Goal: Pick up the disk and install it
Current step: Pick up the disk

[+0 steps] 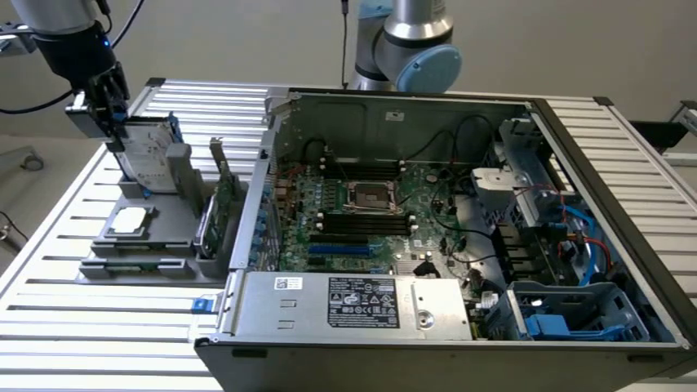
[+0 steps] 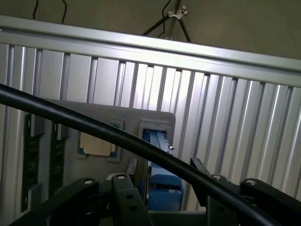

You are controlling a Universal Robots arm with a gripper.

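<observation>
The black gripper [image 1: 113, 131] hangs at the far end of the exterior view's left, right at the top edge of the disk [image 1: 150, 151], a flat silver-grey metal hard drive w/ a blue plastic carrier frame. Whether the gripper already clamps the disk or only stands around it, I cannot tell. In the wrist view the blue frame of the disk [image 2: 164, 186] shows between the gripper's black link bars, & a thick black cable [image 2: 94, 129] crosses in front.

The disk stands upright on its edge in a grey plastic slot holder [image 1: 179, 171]. Nearer on the same grey fixture lies a small square silver chip [image 1: 130, 219] on a flat tray. Just right of the holder a thin green circuit card [image 1: 225, 192] stands upright.

Right of the card is the open dark PC case [image 1: 621, 220], w/ green motherboard [image 1: 370, 204] facing up, a silver PSU box w/ label [image 1: 360, 306] at the near side & a blue-grey plastic cage [image 1: 577, 314] at the near right corner. All rests on a ribbed aluminium table [image 1: 65, 327]. Behind the case rises the grey arm w/ a light-blue joint cap [image 1: 427, 65].
</observation>
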